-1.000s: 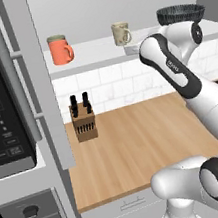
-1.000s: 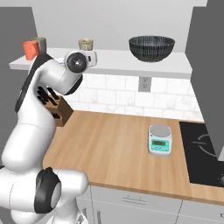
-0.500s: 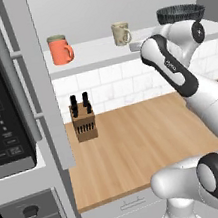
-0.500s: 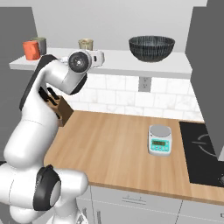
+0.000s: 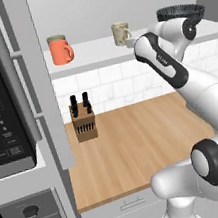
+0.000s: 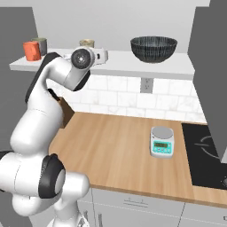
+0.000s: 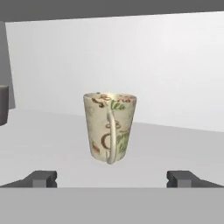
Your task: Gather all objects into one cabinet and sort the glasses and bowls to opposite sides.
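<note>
- Cabinet (image 5: pixel 97 57): thick, smooth white bottom board with pale grey walls.
- Black bowl (image 6: pixel 153 48): wide, finely streaked, on the board's right side.
- Gripper (image 7: pixel 112 178): fingers spread wide, holding nothing, nearer the beige mug than a second ago.
- Beige mug (image 7: pixel 110 127): patterned, tapered, upright, handle facing the hand, left of the bowl.
- Orange mug (image 5: pixel 60 50): plain, far left.

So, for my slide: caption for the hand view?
Open fingers face the beige patterned mug, handle toward the camera.

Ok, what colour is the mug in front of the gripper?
Beige mug with faint red and green lettering, clearest in the hand view.
</note>
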Controlling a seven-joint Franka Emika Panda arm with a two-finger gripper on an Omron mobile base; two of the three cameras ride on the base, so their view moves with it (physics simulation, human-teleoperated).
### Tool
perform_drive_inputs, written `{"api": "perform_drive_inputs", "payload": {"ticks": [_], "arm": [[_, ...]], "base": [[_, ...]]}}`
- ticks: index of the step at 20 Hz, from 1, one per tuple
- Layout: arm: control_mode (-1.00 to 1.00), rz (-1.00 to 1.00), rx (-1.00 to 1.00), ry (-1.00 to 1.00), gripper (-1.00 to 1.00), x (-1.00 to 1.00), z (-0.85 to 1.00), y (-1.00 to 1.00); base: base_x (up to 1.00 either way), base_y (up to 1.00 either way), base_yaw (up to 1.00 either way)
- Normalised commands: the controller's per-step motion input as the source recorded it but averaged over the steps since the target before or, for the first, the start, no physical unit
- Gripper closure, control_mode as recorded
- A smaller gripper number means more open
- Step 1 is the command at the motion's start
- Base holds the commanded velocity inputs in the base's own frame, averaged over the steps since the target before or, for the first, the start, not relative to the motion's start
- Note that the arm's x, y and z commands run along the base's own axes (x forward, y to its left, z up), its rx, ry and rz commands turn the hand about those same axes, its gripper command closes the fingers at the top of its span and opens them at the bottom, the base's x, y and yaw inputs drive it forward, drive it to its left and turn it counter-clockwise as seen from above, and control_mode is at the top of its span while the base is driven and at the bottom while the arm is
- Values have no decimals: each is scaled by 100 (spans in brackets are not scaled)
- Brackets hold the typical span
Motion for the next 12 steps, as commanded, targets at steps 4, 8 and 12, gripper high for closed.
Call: {"api": "perform_drive_inputs", "payload": {"ticks": [4, 8, 12], "arm": [[-100, 0, 2, 0, -100, 27, 1, 0], [-100, 0, 1, 0, -100, 31, 0, 0], [-100, 0, 0, 0, -100, 29, 0, 1]], "base": [[0, 0, 0], [0, 0, 0], [0, 0, 0]]}}
